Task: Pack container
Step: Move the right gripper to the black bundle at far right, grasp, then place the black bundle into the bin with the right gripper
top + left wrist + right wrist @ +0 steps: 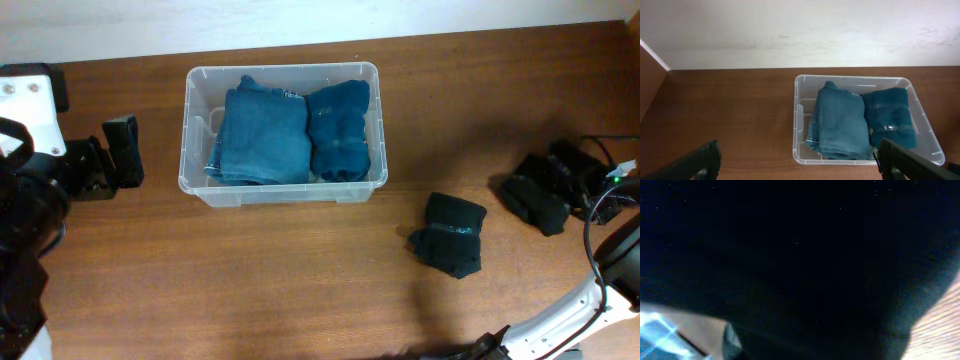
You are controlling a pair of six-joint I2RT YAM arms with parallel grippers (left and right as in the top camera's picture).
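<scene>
From overhead I see the large rectangular clear plastic container point(281, 68) on the brown wooden table point(250, 290), at about 11 o'clock from the middle of the view and close to the far edge. Inside it two folded cloths lie side by side and touching: a mid-blue denim-like cloth point(262, 138) on the 9 o'clock side and a darker teal cloth point(340, 130) on the 3 o'clock side. A strip of bare floor shows along the bin's 9 o'clock wall. A third cloth, black and folded point(450, 236), lies on the table at 4 o'clock from the bin, well apart from it. My left gripper point(122, 150) sits at 9 o'clock of the bin, near it but not touching. In its wrist camera the two black fingers point(700, 162) stand wide apart at the lower corners, with nothing between them and the bin point(855, 77) ahead at 1 o'clock. My right gripper point(545, 195) rests at 3 o'clock, beyond the black cloth. Its wrist camera is almost wholly dark, so I cannot tell how its jaws stand.
</scene>
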